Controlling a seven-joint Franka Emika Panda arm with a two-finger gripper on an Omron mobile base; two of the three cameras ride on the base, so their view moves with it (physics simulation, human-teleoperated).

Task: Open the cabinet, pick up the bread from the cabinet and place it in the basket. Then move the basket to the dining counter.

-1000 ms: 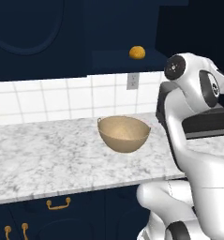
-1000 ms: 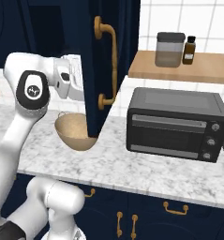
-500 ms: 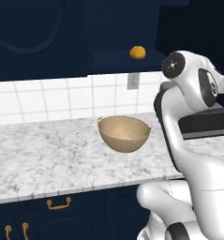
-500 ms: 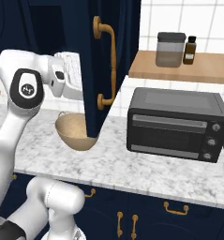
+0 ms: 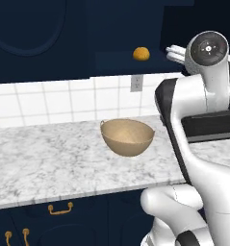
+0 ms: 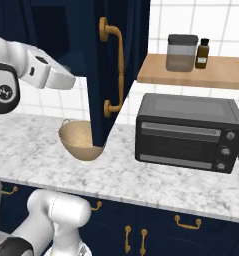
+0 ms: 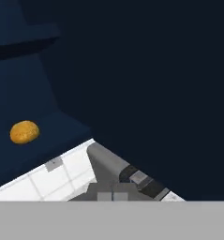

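cabinet (image 6: 111, 65) door stands swung open, brass handle facing out. the bread (image 5: 141, 53) sits alone on the cabinet's lower shelf, above and slightly right of the basket (image 5: 127, 137) on the marble counter (image 5: 49, 163). gripper (image 7: 112, 196) is raised near shelf level at the cabinet opening, jaws closed and empty. in the hand view the bread (image 7: 24, 132) lies well left of the fingertips and further in, so the reach must open the jaws and swing toward it; the bun is round, with no preferred grip axis.
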